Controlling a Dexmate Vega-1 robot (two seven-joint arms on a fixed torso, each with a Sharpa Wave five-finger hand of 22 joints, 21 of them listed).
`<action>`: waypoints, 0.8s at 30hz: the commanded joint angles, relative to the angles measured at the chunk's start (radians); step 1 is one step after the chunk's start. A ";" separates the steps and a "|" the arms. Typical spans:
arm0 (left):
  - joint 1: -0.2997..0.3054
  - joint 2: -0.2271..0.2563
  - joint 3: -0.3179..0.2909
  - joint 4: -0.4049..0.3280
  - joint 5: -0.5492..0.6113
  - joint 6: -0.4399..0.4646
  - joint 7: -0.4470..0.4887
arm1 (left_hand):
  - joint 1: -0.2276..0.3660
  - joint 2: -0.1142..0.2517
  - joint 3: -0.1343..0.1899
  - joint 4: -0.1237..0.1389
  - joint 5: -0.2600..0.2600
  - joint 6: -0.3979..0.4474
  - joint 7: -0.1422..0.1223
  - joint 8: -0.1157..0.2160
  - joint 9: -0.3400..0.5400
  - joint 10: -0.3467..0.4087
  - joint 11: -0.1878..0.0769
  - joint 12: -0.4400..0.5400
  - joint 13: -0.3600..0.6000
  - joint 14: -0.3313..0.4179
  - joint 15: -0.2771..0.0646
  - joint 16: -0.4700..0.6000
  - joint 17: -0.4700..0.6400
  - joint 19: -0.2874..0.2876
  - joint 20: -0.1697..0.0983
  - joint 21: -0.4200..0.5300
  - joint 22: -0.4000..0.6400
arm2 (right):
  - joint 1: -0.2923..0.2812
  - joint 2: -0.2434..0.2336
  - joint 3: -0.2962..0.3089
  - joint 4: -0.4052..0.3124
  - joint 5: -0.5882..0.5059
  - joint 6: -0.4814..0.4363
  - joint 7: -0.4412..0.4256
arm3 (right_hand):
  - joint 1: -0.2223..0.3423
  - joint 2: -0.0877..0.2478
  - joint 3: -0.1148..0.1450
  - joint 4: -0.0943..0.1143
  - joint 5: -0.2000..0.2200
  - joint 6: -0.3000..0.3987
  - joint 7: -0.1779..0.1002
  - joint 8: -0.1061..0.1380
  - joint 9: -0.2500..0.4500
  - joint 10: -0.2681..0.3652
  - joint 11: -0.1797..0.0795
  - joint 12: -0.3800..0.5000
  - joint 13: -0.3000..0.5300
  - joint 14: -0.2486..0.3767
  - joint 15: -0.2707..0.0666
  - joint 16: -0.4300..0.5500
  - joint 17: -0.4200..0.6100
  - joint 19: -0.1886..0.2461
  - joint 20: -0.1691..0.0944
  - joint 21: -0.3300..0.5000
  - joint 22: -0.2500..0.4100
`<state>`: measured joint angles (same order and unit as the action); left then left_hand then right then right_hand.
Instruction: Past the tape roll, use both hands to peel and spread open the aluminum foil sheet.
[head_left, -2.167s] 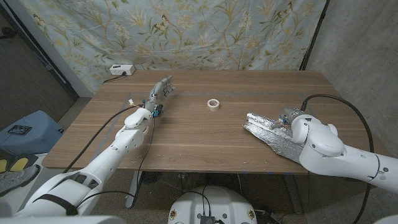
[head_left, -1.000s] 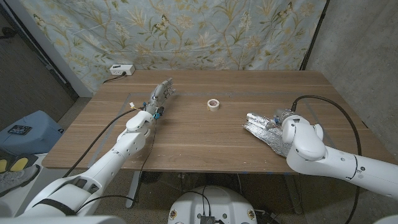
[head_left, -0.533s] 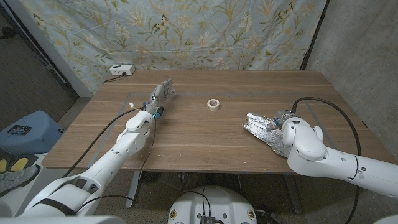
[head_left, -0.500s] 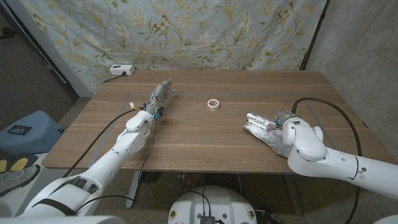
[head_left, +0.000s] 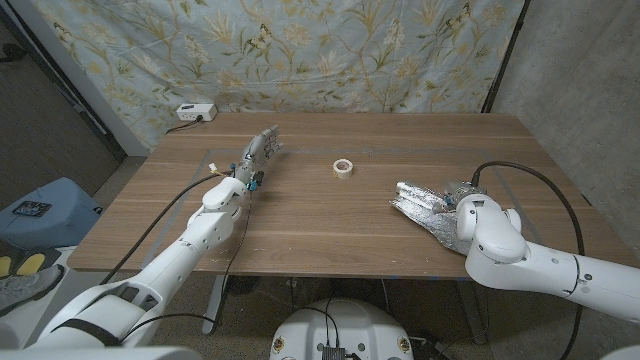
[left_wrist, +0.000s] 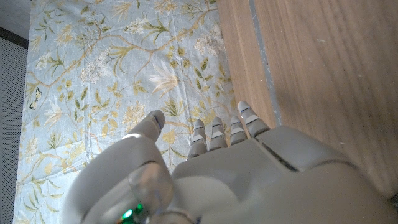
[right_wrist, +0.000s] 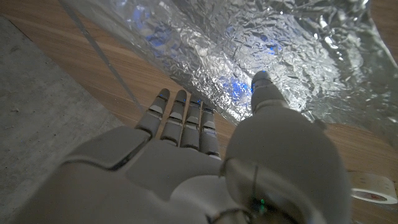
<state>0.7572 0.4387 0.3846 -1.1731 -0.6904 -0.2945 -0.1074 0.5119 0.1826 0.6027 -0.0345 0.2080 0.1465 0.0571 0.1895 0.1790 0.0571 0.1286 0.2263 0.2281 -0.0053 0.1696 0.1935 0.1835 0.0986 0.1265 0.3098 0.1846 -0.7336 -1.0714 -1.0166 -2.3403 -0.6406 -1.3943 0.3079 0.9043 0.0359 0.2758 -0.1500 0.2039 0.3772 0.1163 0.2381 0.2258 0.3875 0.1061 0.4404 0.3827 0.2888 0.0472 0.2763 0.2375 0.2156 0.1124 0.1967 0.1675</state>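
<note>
A crumpled aluminum foil sheet (head_left: 422, 206) lies folded on the wooden table (head_left: 320, 215) at the right. A small tape roll (head_left: 343, 167) sits near the middle, toward the far side. My right hand (head_left: 459, 189) is at the foil's right edge, mostly hidden behind its own forearm. In the right wrist view, the right hand (right_wrist: 186, 155) has its fingers straight along the foil's (right_wrist: 249, 43) edge, the thumb reaching over the sheet, and it grips nothing. My left hand (head_left: 258, 150) hovers at the far left with fingers extended and apart, holding nothing, well away from the foil.
A white power box (head_left: 195, 112) sits at the table's far left corner. A black cable (head_left: 535, 170) loops over the table behind my right arm. A floral curtain (left_wrist: 124, 74) hangs behind the table. The tape roll (right_wrist: 373, 186) also shows in the right wrist view.
My right forearm has shifted slightly toward the near edge beside the foil. The left hand, the foil and the tape roll have hardly moved.
</note>
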 joint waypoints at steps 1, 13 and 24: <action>0.019 0.007 -0.005 -0.020 -0.004 0.004 0.012 | 0.001 0.010 0.009 0.002 0.003 0.010 0.000 0.002 0.006 -0.002 0.008 0.009 0.000 0.001 0.007 0.004 0.006 0.007 0.004 -0.004 0.001 | 0.012 0.006 -0.041 0.056 0.069 0.043 -0.157 | 0.016 -0.002 -0.004 -0.003 0.010 0.014 -0.004 0.008 0.006 0.015 -0.008 0.017 0.014 0.019 -0.009 0.010 0.008 0.015 -0.001 0.005 0.003; 0.040 0.017 -0.009 -0.060 -0.006 0.020 0.038 | 0.001 0.011 0.010 0.003 0.003 0.014 -0.002 0.003 0.006 -0.002 0.010 0.009 0.000 0.002 0.009 0.004 0.006 0.008 0.005 -0.005 0.001 | 0.029 0.019 -0.078 0.100 0.093 0.051 -0.248 | 0.052 -0.010 -0.022 -0.009 0.022 0.097 -0.033 0.042 0.030 0.079 -0.047 0.130 0.103 0.127 -0.059 0.072 0.064 0.068 -0.006 0.008 0.003; 0.036 0.013 -0.004 -0.060 0.000 0.021 0.045 | 0.001 0.012 0.011 0.005 0.003 0.020 -0.002 0.004 0.007 -0.001 0.010 0.010 0.000 0.003 0.010 0.005 0.006 0.011 0.005 -0.006 0.001 | -0.027 0.019 -0.049 0.132 0.120 0.072 -0.359 | 0.102 -0.022 -0.046 -0.011 0.033 0.190 -0.075 0.096 0.065 0.146 -0.111 0.261 0.209 0.230 -0.119 0.154 0.148 0.122 -0.029 0.011 0.004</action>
<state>0.7919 0.4541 0.3772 -1.2273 -0.6931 -0.2759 -0.0705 0.5119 0.1826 0.6070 -0.0303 0.2080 0.1571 0.0536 0.1895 0.1841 0.0571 0.1286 0.2263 0.2281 -0.0054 0.1696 0.1935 0.1888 0.1005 0.1254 0.3098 0.1845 -0.7191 -1.0543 -1.0815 -2.2418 -0.5523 -1.3434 0.0638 0.9812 0.0150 0.2357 -0.1598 0.2269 0.5353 0.0518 0.3157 0.2789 0.5034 0.0154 0.6602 0.5575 0.4841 -0.0449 0.4039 0.3609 0.3166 0.0909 0.1967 0.1702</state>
